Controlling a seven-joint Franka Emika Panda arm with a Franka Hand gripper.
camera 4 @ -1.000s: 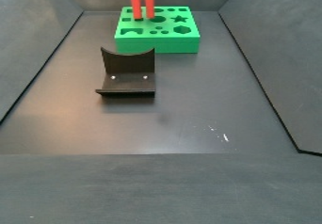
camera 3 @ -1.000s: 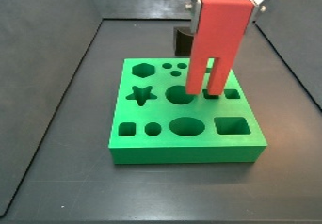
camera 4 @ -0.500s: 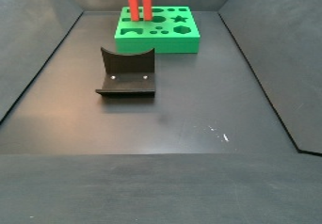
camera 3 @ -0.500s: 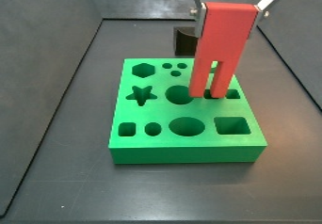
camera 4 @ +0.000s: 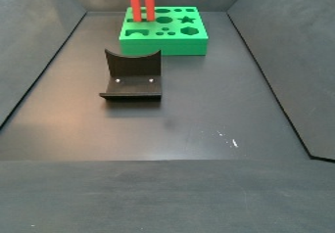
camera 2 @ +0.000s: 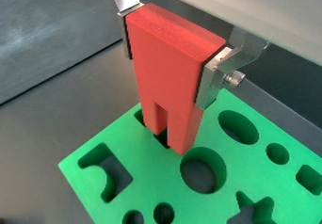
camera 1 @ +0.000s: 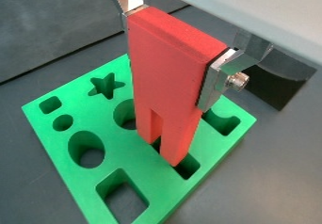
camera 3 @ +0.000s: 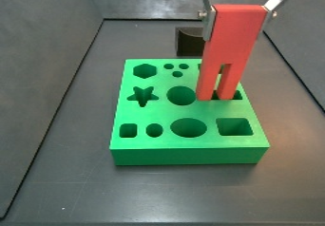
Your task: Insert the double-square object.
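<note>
The double-square object [camera 3: 229, 54], a tall red piece with two prongs, hangs upright in my gripper [camera 3: 238, 9], which is shut on its upper block. Both wrist views show a silver finger [camera 1: 220, 75] [camera 2: 216, 77] flat against each side of the red piece [camera 1: 170, 77] [camera 2: 170, 77]. The prong tips reach the top of the green board [camera 3: 191, 146] at its right middle part, by two small square holes. I cannot tell whether the tips have entered. In a side view the piece [camera 4: 140, 0] stands over the board [camera 4: 164, 47] at the far end; the gripper is cut off there.
The dark fixture [camera 4: 131, 75] stands on the black floor in front of the board, and shows behind the board in a side view [camera 3: 191, 42]. The board has star, hexagon, round and square holes. Dark walls enclose the floor.
The gripper has carried the red piece a little sideways over the board, to the right in a side view. The prongs have come down a little, and the grip is unchanged.
</note>
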